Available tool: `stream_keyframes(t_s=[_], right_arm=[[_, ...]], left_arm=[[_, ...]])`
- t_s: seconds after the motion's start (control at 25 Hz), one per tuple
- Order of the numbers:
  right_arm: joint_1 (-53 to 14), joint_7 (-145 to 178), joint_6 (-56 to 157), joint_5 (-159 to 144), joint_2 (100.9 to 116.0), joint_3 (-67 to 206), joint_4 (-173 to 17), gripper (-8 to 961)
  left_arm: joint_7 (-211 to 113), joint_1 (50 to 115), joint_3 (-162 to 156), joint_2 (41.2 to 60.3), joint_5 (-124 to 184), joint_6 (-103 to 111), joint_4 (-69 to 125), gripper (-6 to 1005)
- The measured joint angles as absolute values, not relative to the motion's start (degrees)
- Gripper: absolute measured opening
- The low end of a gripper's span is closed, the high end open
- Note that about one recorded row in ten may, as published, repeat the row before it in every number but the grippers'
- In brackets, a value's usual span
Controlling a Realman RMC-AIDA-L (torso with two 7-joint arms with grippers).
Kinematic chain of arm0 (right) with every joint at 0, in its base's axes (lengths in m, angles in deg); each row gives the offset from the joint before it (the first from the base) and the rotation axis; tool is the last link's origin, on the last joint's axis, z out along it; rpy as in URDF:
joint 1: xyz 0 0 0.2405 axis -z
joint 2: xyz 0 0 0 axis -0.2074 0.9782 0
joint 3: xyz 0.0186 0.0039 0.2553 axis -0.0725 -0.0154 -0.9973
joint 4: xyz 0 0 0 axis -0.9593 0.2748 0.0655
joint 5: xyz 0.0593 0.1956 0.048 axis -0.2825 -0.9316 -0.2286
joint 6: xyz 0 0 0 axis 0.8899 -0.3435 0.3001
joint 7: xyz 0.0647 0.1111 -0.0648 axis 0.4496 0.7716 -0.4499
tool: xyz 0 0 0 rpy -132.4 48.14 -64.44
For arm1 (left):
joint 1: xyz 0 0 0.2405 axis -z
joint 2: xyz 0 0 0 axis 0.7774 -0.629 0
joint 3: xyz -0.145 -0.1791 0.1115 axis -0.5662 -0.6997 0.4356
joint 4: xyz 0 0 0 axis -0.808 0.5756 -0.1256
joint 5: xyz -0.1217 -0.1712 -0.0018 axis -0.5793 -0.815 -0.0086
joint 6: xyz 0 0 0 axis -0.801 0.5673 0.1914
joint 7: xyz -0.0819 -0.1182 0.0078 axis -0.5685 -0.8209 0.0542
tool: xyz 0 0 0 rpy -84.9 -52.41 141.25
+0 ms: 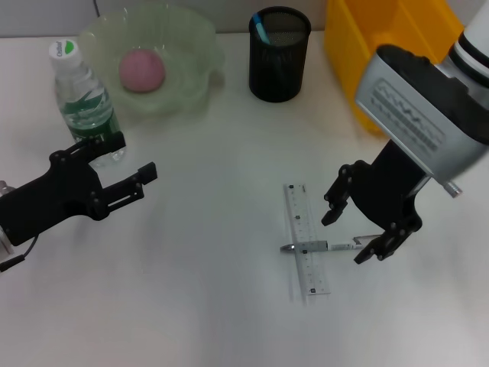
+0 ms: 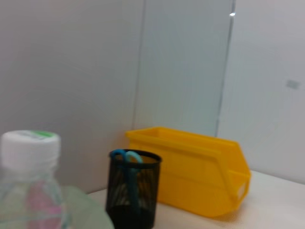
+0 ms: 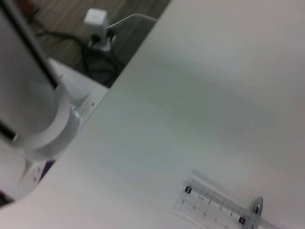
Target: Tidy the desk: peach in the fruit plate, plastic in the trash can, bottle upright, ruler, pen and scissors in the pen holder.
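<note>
Bare desk point(image 1: 206, 306) around crossed ruler point(image 1: 306, 238), pen point(image 1: 325, 246)

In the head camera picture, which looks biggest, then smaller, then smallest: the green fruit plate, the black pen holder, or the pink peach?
1. Fruit plate, biggest, wide.
2. Pen holder, narrower than the plate.
3. Peach, smallest, sitting inside the plate.

All three stand in the same far row, so nearness barely skews this.

Some ruler numbers can be read.

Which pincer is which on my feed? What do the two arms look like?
Left pincer: matte black throughout, blocky body with flat slotted fingers, a thin cable at its wrist. Right pincer: black, jointed fingers, below a silver-grey housing with a ribbed label plate and a white arm segment.
</note>
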State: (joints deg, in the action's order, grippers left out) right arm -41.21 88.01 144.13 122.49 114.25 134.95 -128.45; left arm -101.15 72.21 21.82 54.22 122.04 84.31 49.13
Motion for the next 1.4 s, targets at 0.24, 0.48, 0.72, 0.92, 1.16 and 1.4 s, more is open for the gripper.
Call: stream_keyframes(t_s=[0.24,0.48,0.72,0.92,1.16,1.4], right_arm=[[-40.91,75.69,145.18,122.98,114.73,136.27,-131.21,637],[-41.20,68.70,144.03,122.60,115.13,139.44,-131.16,636],[-41.35,64.02,140.78,120.92,115.32,145.66,-130.67,637],[-41.36,60.70,138.31,119.42,115.37,149.05,-130.13,637],[-41.11,57.43,136.17,118.07,115.37,151.71,-129.87,637],[-41.14,55.98,135.80,117.49,115.37,154.72,-129.70,636]], left_arm=[[-102.39,72.12,21.81,54.24,122.16,81.05,48.87,785],[-102.30,71.40,21.97,54.21,122.25,81.39,48.86,785],[-102.44,70.40,22.04,54.12,122.30,81.82,48.86,785],[-102.49,69.53,22.04,54.23,122.25,82.42,48.86,785],[-102.24,69.12,21.73,54.20,122.04,83.86,48.86,785],[-102.21,69.12,22.02,53.97,122.24,84.03,49.13,785]])
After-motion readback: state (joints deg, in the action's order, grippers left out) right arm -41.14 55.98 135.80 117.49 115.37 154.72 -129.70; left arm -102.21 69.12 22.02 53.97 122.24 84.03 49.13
